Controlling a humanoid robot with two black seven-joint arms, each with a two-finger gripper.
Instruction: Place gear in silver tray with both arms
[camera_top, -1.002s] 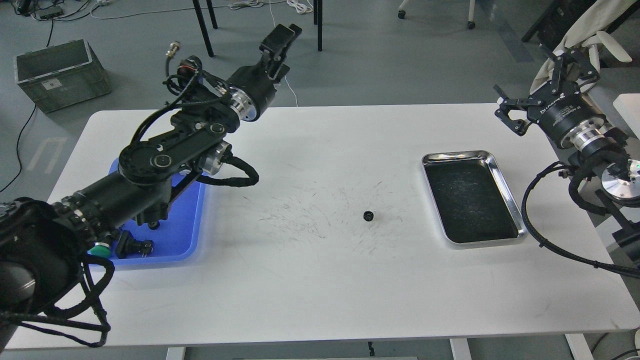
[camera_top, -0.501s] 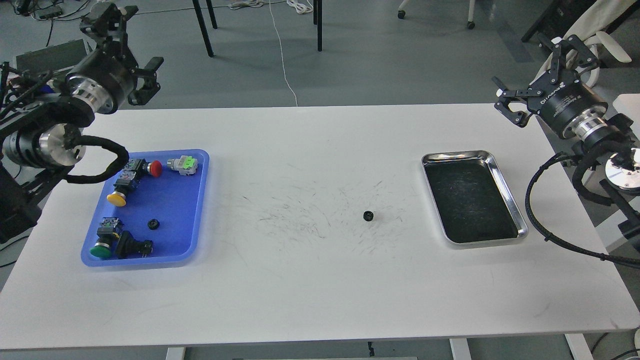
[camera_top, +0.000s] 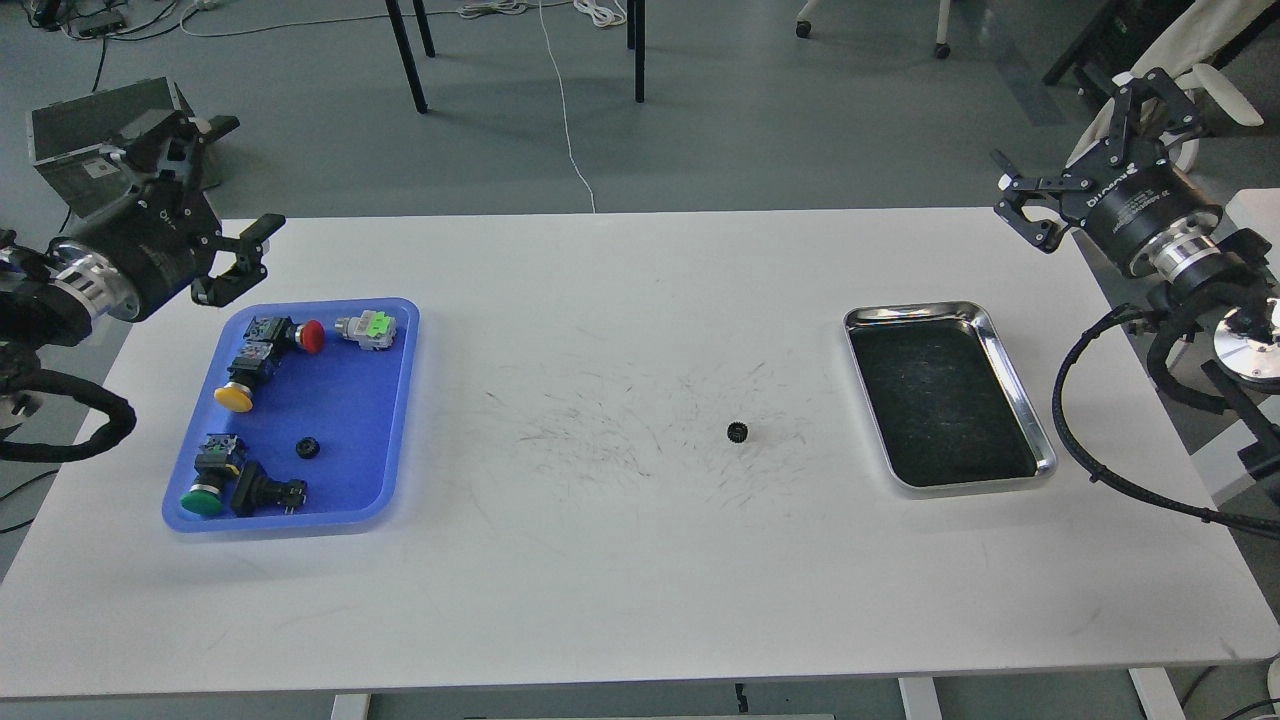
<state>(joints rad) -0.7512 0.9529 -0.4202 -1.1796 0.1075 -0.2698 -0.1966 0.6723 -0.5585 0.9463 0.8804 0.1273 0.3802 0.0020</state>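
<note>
A small black gear (camera_top: 737, 432) lies on the white table (camera_top: 640, 560) near the middle, left of the silver tray (camera_top: 1012, 372), whose dark inside is empty. A second small black gear (camera_top: 306, 448) lies in the blue tray (camera_top: 350, 400) at the left. My left gripper (camera_top: 222, 190) is open and empty above the table's far left corner, beyond the blue tray. My right gripper (camera_top: 1090, 140) is open and empty above the table's far right corner, beyond the silver tray.
The blue tray holds several push buttons: a red one (camera_top: 311, 337), a yellow one (camera_top: 232, 397), a green one (camera_top: 202, 500), and a grey and green switch (camera_top: 365, 328). A grey crate (camera_top: 80, 140) and chair legs stand on the floor behind.
My left arm has swung back from over the blue tray to the far left corner, uncovering the tray. My right gripper has shifted slightly right and up. The gear has not moved.
</note>
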